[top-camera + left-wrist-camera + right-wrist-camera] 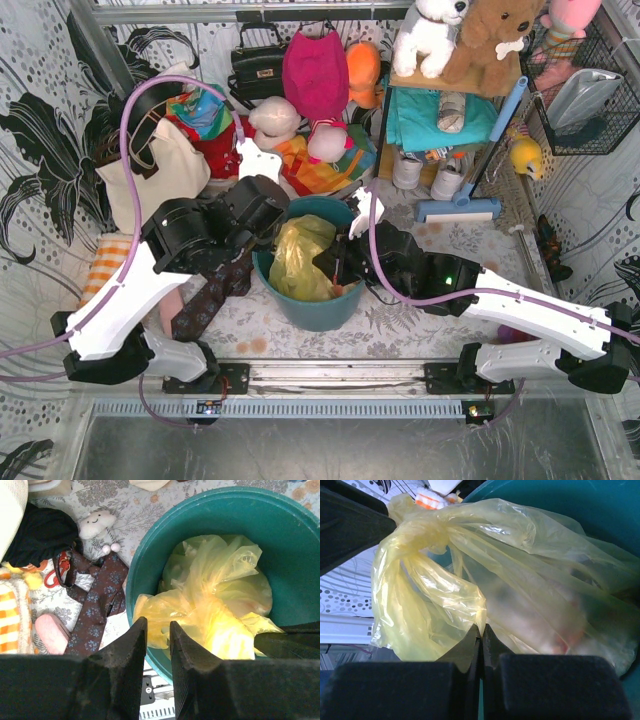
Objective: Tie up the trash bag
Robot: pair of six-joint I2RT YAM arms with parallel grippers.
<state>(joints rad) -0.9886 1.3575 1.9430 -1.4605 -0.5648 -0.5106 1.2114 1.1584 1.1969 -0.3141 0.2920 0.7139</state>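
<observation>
**Location.** The trash bag (300,255) was found seated inside the teal bin (318,308), at the centre of the table (420,325). Its loose upper film was bunched above the fill. It was drawn towards the bin's nine o'clock side in the top view.

**Grippers.** The left gripper (157,630) was placed at the bin's nine o'clock rim. Its jaws were parted by a narrow gap and a lobe of film lay at their tips. Whether that lobe was pinched could not be established. The right gripper (481,629) was entered from three o'clock and was fully closed. A fold of the film appeared to be nipped at its tips.

**Handling.** The bag is judged very light, limp and crinkly. The surface is slick, so it is likely to slide from a shallow pinch and to tear under a sharp pull. Blurred contents were noted low in the bag, but their nature could not be determined.

**Hold points.** The gathered neck (412,530) and the free flap beside it are judged the proper places to be gripped. The taut body wall is not.
</observation>
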